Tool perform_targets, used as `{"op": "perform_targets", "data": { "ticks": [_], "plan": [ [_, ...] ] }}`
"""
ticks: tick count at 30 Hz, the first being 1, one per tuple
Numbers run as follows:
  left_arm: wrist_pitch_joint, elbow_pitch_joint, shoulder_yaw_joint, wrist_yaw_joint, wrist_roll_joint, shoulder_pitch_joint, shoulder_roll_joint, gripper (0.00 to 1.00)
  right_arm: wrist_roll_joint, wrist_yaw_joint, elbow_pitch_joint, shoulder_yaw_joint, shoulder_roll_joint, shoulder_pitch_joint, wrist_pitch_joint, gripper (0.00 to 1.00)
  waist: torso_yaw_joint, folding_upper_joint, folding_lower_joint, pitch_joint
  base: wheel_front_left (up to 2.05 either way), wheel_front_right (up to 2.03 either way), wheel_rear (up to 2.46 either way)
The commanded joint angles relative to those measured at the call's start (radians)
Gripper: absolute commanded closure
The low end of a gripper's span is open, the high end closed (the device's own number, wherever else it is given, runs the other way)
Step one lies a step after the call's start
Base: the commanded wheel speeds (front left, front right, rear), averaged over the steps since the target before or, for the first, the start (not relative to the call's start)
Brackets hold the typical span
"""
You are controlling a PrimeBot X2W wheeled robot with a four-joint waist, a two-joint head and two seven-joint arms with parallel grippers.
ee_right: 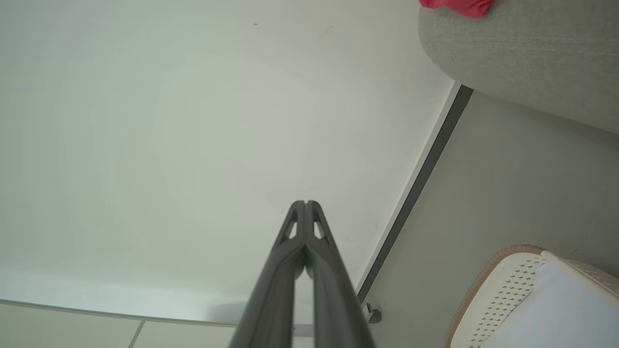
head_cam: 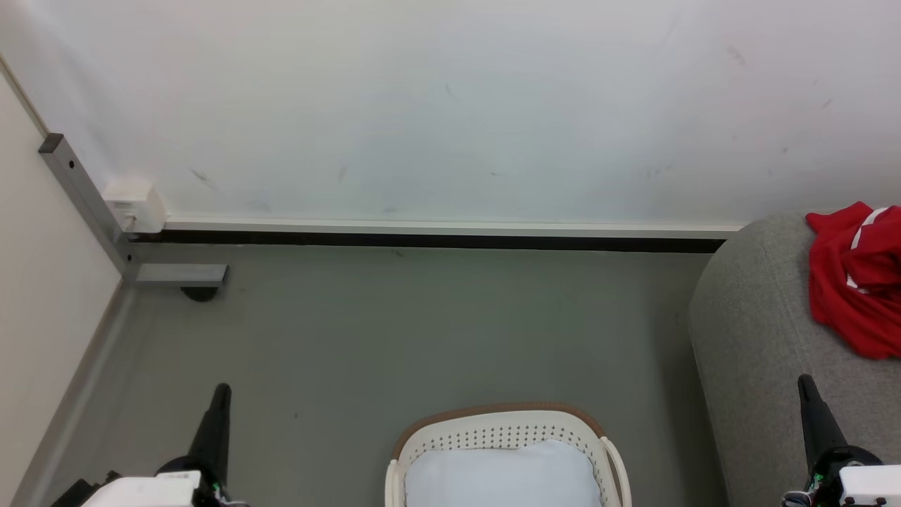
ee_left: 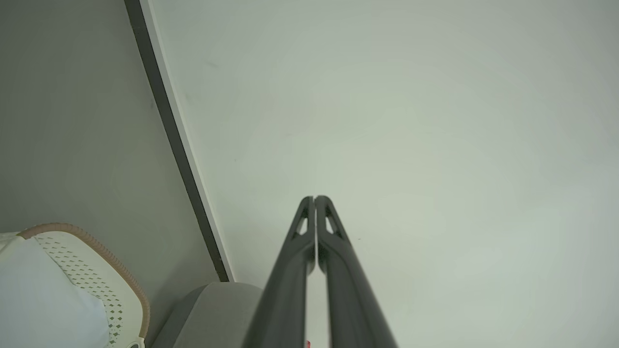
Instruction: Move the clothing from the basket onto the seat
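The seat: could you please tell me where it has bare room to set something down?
The seat is bare between its rounded left edge and the clothing, and on the near side of that garment. The basket is crowded by a pale cloth.

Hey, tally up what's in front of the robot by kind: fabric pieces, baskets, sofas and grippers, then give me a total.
Fabric pieces: 2, the red garment on the sofa and the pale cloth in the basket
Baskets: 1, the basket
Sofas: 1, the sofa
Grippers: 2, the left gripper and the right gripper, both shut
Total: 6
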State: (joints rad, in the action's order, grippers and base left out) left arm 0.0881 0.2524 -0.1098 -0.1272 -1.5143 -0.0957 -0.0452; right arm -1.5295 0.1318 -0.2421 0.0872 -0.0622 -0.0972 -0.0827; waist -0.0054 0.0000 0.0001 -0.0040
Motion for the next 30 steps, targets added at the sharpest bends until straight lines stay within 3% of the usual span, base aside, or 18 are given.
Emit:
{"op": "perform_targets", "data": {
  "ticks": [1, 14, 30],
  "plan": [
    [0.008, -0.005, -0.003, -0.005, -0.025, -0.012, -0.009, 1.0, -0.025, -0.002, -0.001, 0.008, 0.002, -0.009, -0.008, 1.0, 0.001, 0.0, -0.0001, 0.001, 0.0, 0.0, 0.0],
    [0.029, -0.009, -0.006, -0.006, -0.105, -0.018, -0.009, 1.0, -0.091, -0.002, -0.003, 0.025, 0.009, -0.016, -0.031, 1.0, 0.005, 0.0, -0.0001, 0.007, 0.0, 0.0, 0.0],
    [0.03, -0.009, -0.006, -0.006, -0.104, -0.018, -0.009, 1.0, -0.086, -0.002, -0.004, 0.027, 0.01, -0.017, -0.03, 1.0, 0.005, 0.0, -0.0001, 0.007, 0.0, 0.0, 0.0]
  ]
}}
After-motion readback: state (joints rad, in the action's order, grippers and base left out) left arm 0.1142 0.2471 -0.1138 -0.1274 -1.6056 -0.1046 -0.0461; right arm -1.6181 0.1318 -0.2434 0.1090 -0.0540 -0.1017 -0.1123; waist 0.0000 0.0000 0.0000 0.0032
